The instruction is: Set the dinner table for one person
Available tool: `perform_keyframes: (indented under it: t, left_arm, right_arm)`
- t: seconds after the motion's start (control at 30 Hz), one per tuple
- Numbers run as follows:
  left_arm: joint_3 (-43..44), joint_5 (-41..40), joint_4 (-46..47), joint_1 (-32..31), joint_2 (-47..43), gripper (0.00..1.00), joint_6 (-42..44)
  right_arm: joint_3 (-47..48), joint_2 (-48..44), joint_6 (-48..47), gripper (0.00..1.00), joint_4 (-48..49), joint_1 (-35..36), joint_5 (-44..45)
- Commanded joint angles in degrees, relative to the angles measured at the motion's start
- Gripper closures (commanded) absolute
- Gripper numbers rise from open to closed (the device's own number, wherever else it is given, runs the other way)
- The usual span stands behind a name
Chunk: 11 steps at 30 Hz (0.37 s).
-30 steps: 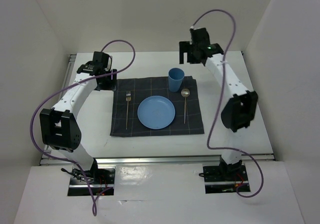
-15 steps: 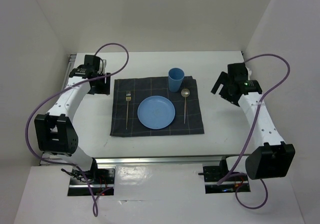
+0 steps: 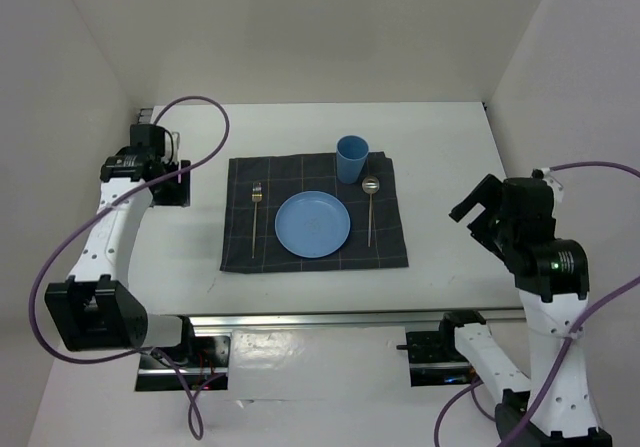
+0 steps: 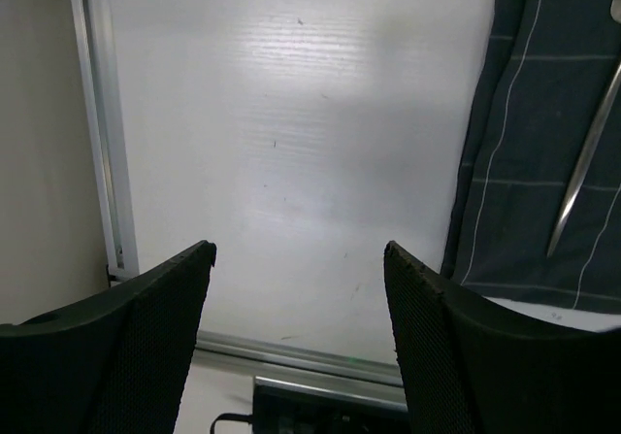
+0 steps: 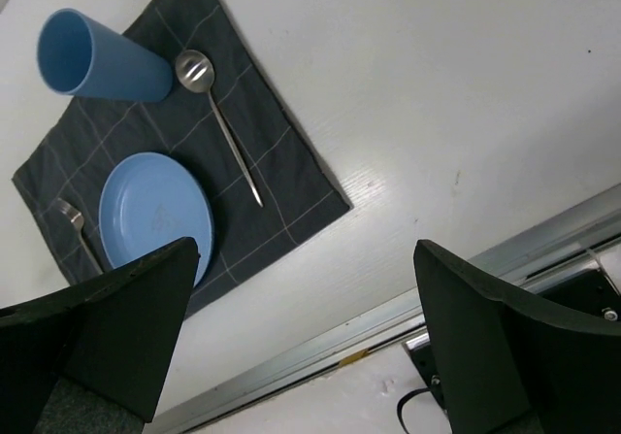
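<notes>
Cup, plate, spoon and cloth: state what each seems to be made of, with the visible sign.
The cup looks like matte blue plastic: flat colour, no sharp glare. The plate seems the same, though matte ceramic is possible. The spoon is shiny silver metal, glinting brightly. The cloth is woven fabric: dark grey, thin pale checks, soft wavy edges.

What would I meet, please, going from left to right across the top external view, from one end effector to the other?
left end effector → fork → blue plate → spoon → right end effector
</notes>
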Motion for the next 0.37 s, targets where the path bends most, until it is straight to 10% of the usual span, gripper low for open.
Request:
perform_keyframes:
  t: [0.0,0.33]
  left_arm:
    - [-0.9,0.3,-2.9,0.0,-4.6,0.22,2.2]
    - [-2.1,0.3,-6.5,0.0,-11.7,0.22,4.7]
  right_arm:
    - [3.6,-1.3,-0.4,0.0,-4.7,0.0,-1.4]
    - [4.9,-5.6,-1.1,0.0,-4.7,0.0,-7.6]
